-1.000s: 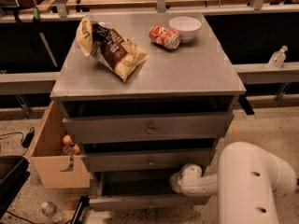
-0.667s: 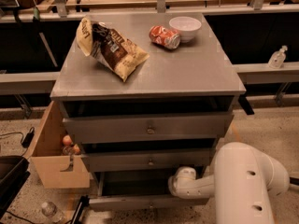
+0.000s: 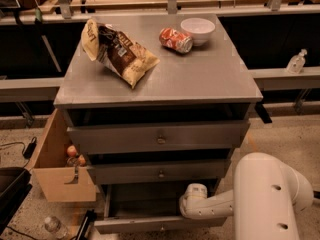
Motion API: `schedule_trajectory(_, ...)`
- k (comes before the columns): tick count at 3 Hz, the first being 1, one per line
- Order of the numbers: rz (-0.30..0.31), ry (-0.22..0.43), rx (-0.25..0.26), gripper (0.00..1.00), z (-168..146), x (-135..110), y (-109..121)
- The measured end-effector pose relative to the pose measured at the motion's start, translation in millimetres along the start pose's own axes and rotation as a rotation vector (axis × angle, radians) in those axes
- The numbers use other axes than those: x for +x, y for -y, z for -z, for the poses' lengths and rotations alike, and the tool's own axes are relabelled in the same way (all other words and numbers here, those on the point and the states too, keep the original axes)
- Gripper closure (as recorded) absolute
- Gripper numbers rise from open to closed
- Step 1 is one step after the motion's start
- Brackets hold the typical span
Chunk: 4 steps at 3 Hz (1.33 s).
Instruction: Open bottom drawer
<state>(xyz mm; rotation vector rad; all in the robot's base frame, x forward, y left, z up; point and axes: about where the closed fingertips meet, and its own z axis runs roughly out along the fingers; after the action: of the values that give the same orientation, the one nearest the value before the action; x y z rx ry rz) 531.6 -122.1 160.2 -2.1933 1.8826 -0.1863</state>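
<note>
The grey cabinet [image 3: 160, 79] has three drawers. The bottom drawer [image 3: 150, 225] is the lowest, with a narrow front panel and a small centre knob [image 3: 161, 228]. It stands pulled out, and its shallow tray shows dark behind the panel. My white arm [image 3: 265, 199] reaches in from the lower right. My gripper [image 3: 189, 203] is at the arm's end, over the right part of the open tray just behind the front panel. Its fingers are hidden behind the wrist. The top drawer [image 3: 159, 138] and middle drawer [image 3: 160, 173] are each slightly out.
A chip bag [image 3: 120, 54], a red can [image 3: 176, 39] and a white bowl [image 3: 197, 30] lie on the cabinet top. An open cardboard box [image 3: 55, 169] holding fruit stands against the cabinet's left side. A water bottle [image 3: 52, 226] lies on the floor.
The arm's end has moved left and toward the front. The bottom drawer's front panel has come out a little further.
</note>
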Motion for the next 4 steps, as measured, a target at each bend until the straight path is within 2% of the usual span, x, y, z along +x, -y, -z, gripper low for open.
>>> schedule_trajectory(1,0.000,0.000,0.000,1.00,0,0,0)
schedule_trajectory(2,-0.011,0.001,-0.071,1.00,17,-5,-36)
schedule_trajectory(3,-0.005,-0.003,-0.071,1.00,14,-6,-32)
schedule_trajectory(4,0.059,-0.003,-0.041,1.00,2,-19,-1)
